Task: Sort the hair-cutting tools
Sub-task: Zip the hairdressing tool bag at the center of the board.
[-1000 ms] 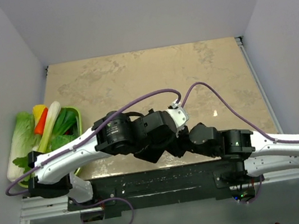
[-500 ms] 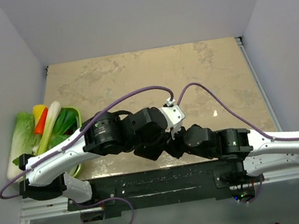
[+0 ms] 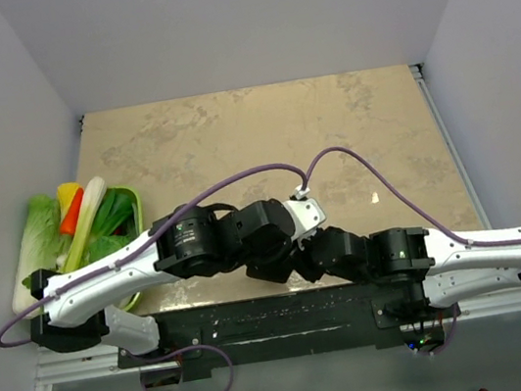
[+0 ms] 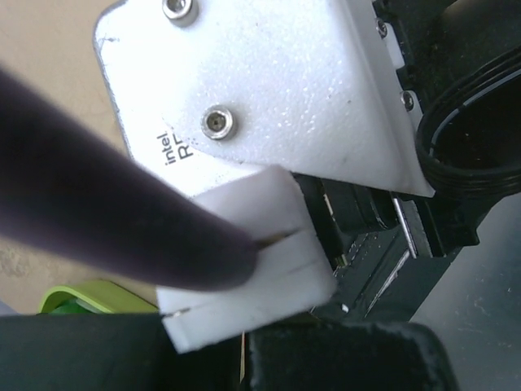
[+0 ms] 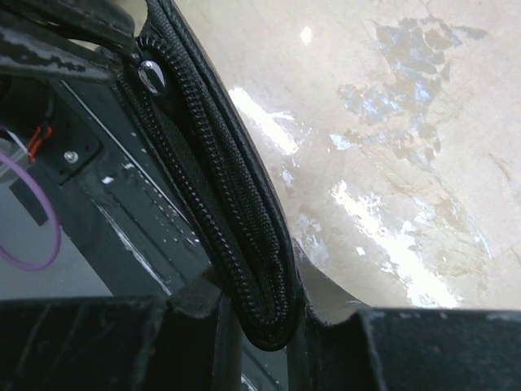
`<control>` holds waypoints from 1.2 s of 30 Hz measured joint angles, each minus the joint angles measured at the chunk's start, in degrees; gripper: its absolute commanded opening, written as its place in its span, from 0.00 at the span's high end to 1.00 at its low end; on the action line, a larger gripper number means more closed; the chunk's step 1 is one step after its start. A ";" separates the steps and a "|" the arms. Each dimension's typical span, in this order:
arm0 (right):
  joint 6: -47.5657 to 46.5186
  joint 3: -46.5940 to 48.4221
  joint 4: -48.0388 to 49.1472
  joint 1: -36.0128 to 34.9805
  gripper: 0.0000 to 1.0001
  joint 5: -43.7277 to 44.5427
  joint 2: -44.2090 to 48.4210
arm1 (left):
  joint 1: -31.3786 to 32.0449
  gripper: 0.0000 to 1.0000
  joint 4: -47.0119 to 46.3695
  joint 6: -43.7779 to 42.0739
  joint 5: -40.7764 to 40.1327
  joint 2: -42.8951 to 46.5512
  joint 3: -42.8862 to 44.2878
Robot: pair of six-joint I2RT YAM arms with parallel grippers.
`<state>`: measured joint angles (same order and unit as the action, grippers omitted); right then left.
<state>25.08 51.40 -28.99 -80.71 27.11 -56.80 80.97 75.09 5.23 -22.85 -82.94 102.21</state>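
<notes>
The hair-cutting tools are out of view in every frame. A black zippered fabric case (image 5: 244, 236) hangs folded between the two dark fingers of my right gripper (image 5: 260, 334), which is shut on its lower edge above the table's front rail. My left gripper (image 4: 242, 358) is shut, with only a hairline gap between its dark pads and the case's zipper pull pinched in it. It sits right against the right arm's white camera mount (image 4: 269, 98). In the top view both wrists (image 3: 294, 250) are crossed and bunched together at the near edge, and they hide part of the case.
A green bin of vegetables (image 3: 97, 226) stands at the left edge of the beige marbled table (image 3: 261, 136). Purple cables (image 3: 333, 154) loop over the arms. The black mounting rail (image 3: 279, 312) runs along the near edge, and grey walls close in the sides.
Both wrists have shifted a little left and toward the near edge, still pressed together. The right arm's elbow has slid leftward. Both grippers have stayed as they were.
</notes>
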 measured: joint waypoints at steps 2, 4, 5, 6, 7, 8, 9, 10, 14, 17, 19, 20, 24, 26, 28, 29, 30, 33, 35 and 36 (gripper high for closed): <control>0.22 0.00 -1.03 -0.02 1.00 0.59 -0.17 | 0.11 1.00 -2.27 0.35 -0.57 1.25 -2.78; 0.68 0.00 -2.75 -0.04 1.00 1.66 -0.15 | 0.22 1.00 -6.40 1.11 -1.60 2.86 -6.95; 1.05 0.00 -4.00 -0.04 1.00 2.43 -0.07 | 0.28 1.00 -8.79 1.53 -2.14 3.65 -9.18; 1.62 -0.02 -5.25 -0.04 1.00 3.17 0.07 | 0.42 1.00 -11.63 1.81 -2.89 4.37 -11.50; 1.92 -0.07 -6.62 -0.04 1.00 3.98 0.35 | 0.50 1.00 -14.75 2.25 -3.58 5.27 -14.08; 2.12 -0.28 -7.82 -0.04 1.00 4.92 0.85 | 0.57 1.00 -17.77 2.56 -4.13 5.95 -16.48; 2.29 -0.39 -8.81 -0.02 1.00 5.53 1.16 | 0.63 1.00 -20.35 2.71 -4.74 6.43 -18.45; 2.40 -0.48 -10.16 0.09 1.00 6.56 1.42 | 0.76 1.00 -24.06 2.73 -5.60 7.26 -21.20; 0.76 -0.55 -13.79 2.05 1.00 9.75 1.81 | 0.87 1.00 -36.81 2.38 -8.94 9.07 -29.40; -2.38 -1.05 -12.85 4.28 1.00 10.08 2.45 | 0.79 1.00 -43.47 1.14 -11.21 9.86 -32.83; -3.74 -2.36 -10.19 6.03 0.84 9.33 3.26 | 0.66 1.00 -46.05 -0.61 -11.67 10.05 -34.45; -4.00 -3.02 -9.14 6.86 0.76 8.87 3.32 | 0.66 1.00 -46.82 -1.31 -11.85 10.03 -35.01; -3.54 -4.98 -6.60 7.76 0.36 8.44 2.21 | 0.15 1.00 -50.31 -0.39 -10.82 10.12 -37.77; -3.17 -4.98 -6.45 8.59 0.29 9.29 1.36 | -0.09 1.00 -52.76 -0.04 -9.18 10.58 -38.58; -2.78 -4.85 -7.21 8.83 0.27 9.42 0.87 | -0.70 1.00 -54.07 -0.33 -8.24 10.84 -39.45; -2.58 -4.68 -7.89 8.94 0.26 9.40 0.87 | -1.09 1.00 -54.88 -0.44 -7.32 10.99 -40.06; -2.51 -4.33 -8.76 9.22 0.26 9.31 1.14 | -1.49 1.00 -55.63 -0.44 -6.71 11.08 -40.30; -2.47 -2.34 -11.06 9.25 0.27 8.09 3.52 | -3.17 1.00 -58.80 -0.35 -3.52 11.08 -40.87; -2.23 -0.33 -12.81 9.25 0.27 7.30 5.79 | -4.22 1.00 -60.26 -0.35 -2.08 11.08 -41.18; -2.01 1.18 -14.14 9.33 0.27 6.93 7.19 | -4.68 1.00 -61.20 -0.33 -1.01 11.08 -41.22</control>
<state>23.07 52.58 -43.13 -71.37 34.04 -49.60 76.29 13.89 4.91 -23.86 -71.85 60.99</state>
